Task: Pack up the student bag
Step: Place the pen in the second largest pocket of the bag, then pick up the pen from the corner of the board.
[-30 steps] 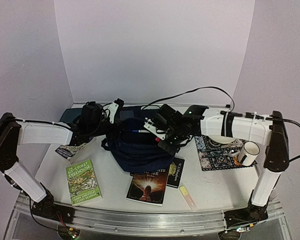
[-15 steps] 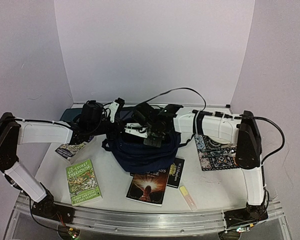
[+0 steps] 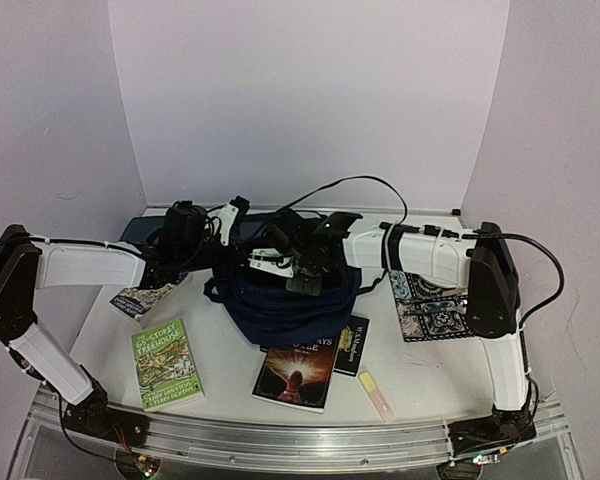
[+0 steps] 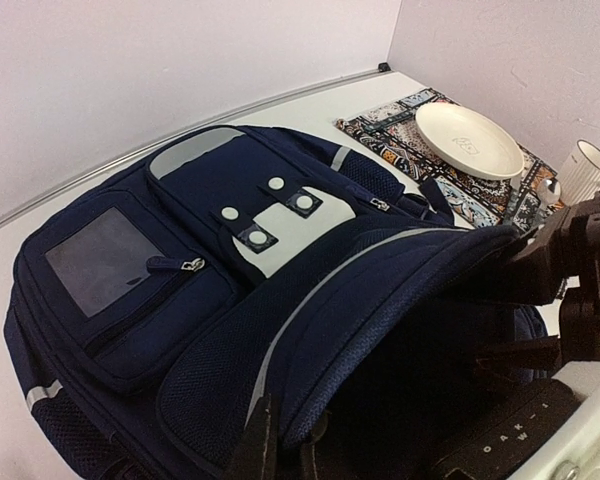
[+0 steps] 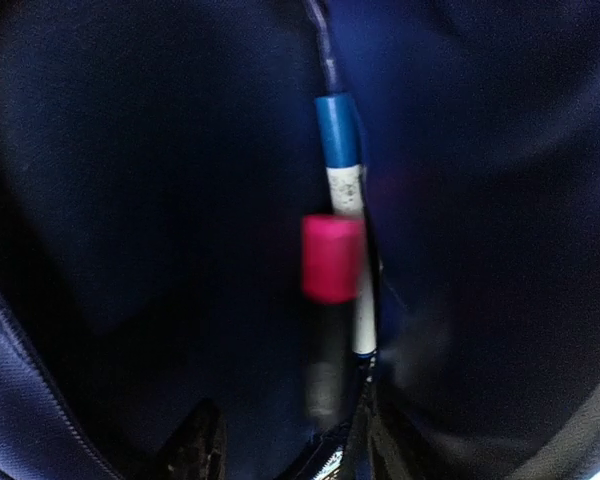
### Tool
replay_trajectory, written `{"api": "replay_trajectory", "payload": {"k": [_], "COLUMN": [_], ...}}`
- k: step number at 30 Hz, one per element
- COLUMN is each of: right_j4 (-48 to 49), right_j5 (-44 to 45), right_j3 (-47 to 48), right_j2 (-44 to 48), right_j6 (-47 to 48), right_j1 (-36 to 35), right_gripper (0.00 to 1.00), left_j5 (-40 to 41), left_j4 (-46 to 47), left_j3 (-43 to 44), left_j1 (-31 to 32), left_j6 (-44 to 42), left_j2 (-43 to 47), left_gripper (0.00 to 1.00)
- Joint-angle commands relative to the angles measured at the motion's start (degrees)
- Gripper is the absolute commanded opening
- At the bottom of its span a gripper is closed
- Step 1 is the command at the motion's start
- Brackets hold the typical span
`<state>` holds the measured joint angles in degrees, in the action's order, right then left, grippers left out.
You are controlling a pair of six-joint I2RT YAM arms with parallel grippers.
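The student bag lies in the middle of the table, navy with white patches, its main compartment pulled open. My left gripper is shut on the rim of the bag's opening flap and holds it up. My right gripper reaches down into the opening, its fingers spread apart. Inside the bag, a dark marker with a pink cap lies loose just beyond the fingers, beside a white pen with a blue cap.
On the table in front of the bag lie a green book, a dark book with an orange cover, a black book and a yellow highlighter. At the right, a patterned mat carries a white plate, with a mug beside it.
My right arm swung left from beside the bag and dipped into its opening. Its jaws then opened, letting the pink-capped marker go. The left arm has not moved.
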<state>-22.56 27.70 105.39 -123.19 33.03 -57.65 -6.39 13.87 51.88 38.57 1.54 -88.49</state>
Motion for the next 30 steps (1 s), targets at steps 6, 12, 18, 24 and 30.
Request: {"api": "replay_trajectory", "payload": {"k": [6,12,18,24,30], "right_j4": [0.5,0.2,-2.7,-9.5,-11.1], "right_j5": [-3.4,-4.0,-6.4,-9.5,-16.5], "right_j3": [-5.4,-11.8,-20.6,-26.6,-37.1], "right_j2": [8.9,16.4,24.5,27.4,31.1], "right_j6": [-11.1,-27.6,-43.9,-56.8,-66.6], "right_j1": [-0.4,-0.4,-0.4,-0.4,-0.4], "right_gripper": [0.56,0.63,0.67,0.67,0.67], "left_j5": [0.0,0.5,0.9,1.3,1.9], "left_j4": [4.6,4.5,4.4,4.2,4.1], "left_j3": [3.3,3.3,3.3,3.3,3.2], "left_j1": [0.0,-0.1,-0.1,-0.1,-0.1], "left_j6": [1.0,1.0,0.9,0.7,0.7], "left_j2": [0.8,0.4,0.2,0.1,0.3], "left_gripper": [0.0,0.0,0.0,0.0,0.0]}}
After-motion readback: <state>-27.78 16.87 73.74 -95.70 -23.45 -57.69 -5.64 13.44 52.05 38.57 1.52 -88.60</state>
